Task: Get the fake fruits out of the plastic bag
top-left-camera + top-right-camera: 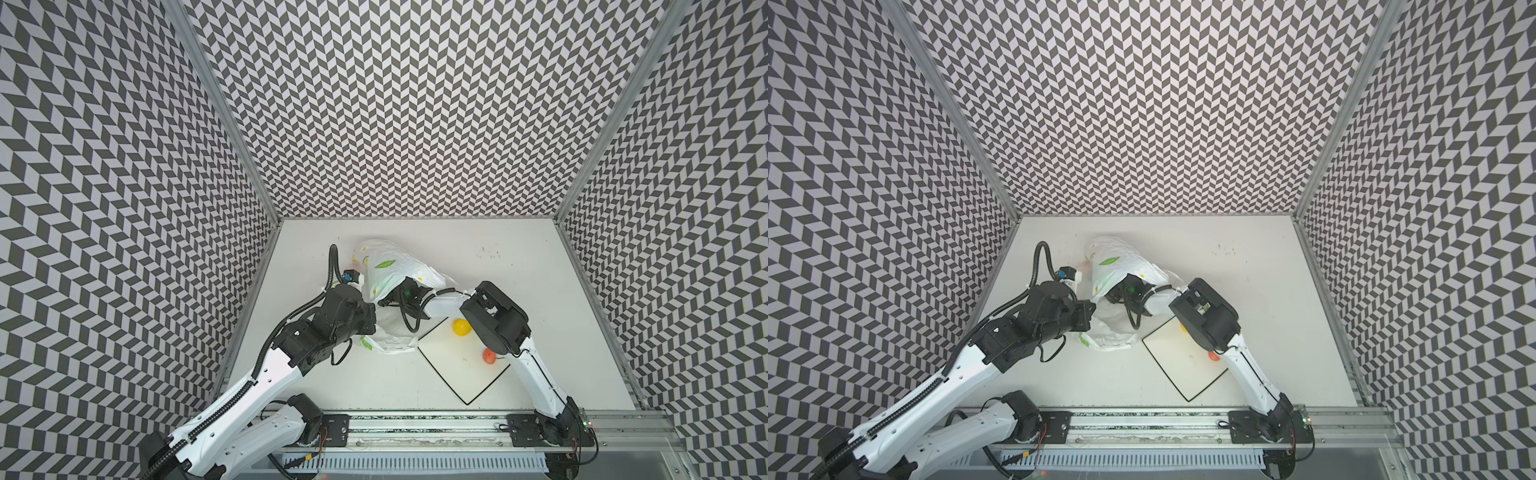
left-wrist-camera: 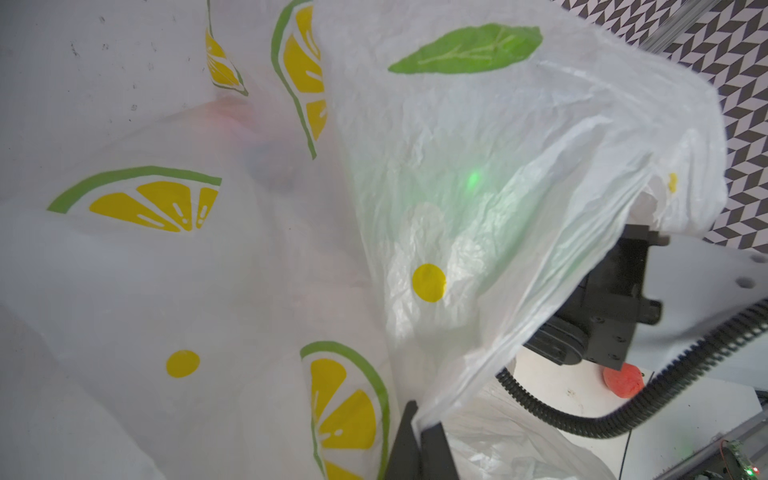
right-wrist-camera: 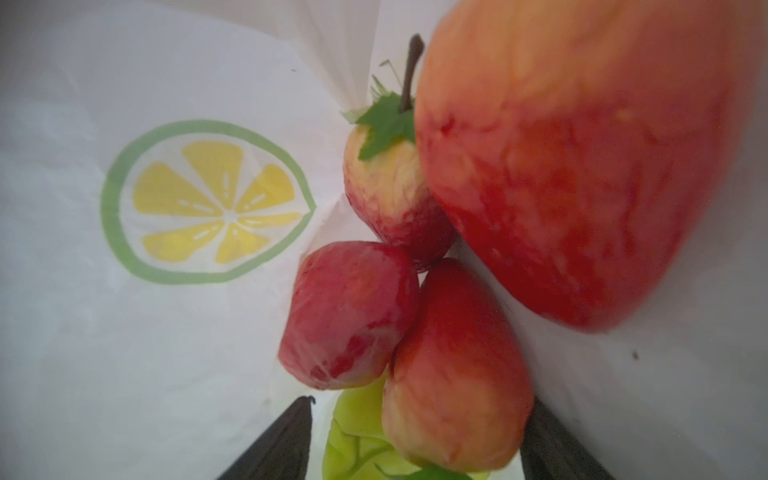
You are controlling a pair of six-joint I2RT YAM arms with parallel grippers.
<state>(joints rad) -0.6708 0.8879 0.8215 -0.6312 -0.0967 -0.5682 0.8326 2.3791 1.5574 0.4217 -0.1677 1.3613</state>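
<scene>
Fruit-filled plastic bag (image 1: 390,266) lies crumpled on the white table (image 1: 519,257), left of centre toward the back in both top views. Inside it, toy fruits are piled together: a large apple (image 3: 582,166) and strawberries, with something yellow-green under them. The right gripper (image 3: 422,405), reaching into the bag's mouth, has its fingers spread wide either side of a red-yellow fruit (image 3: 453,365), not clamped on it. The left gripper (image 2: 419,428) pinches the bag's edge tight. A lemon (image 1: 461,327) and a red fruit (image 1: 489,356) sit on the square plate (image 1: 457,374) just beside the bag.
</scene>
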